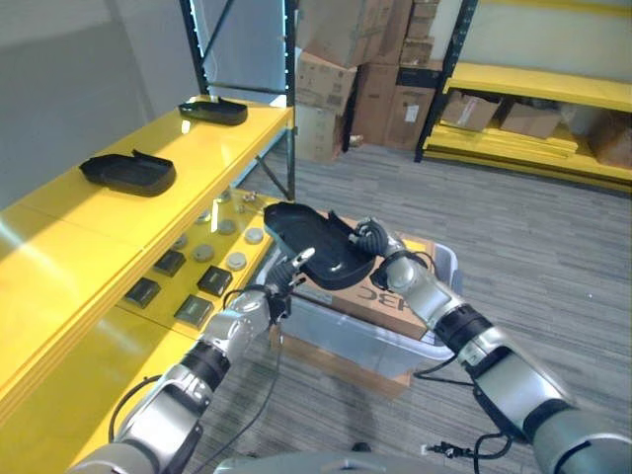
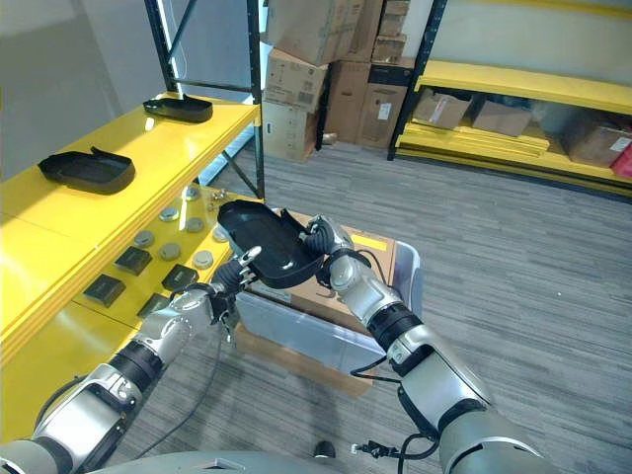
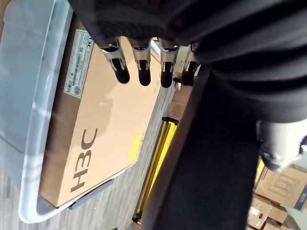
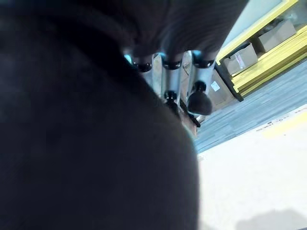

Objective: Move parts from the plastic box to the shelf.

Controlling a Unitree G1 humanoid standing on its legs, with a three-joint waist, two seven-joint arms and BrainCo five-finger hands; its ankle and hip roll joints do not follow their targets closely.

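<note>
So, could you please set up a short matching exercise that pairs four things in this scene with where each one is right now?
Things:
1. black part
2. cardboard box
3. two black trays
4. square black pieces

Places:
A. lying on the top yellow shelf
B. lying inside the clear plastic box
C. held up between the left hand and the right hand
D. set out on the lower yellow shelf level, beside round grey discs

Pairs: 1-C, 2-B, 3-A, 4-D
</note>
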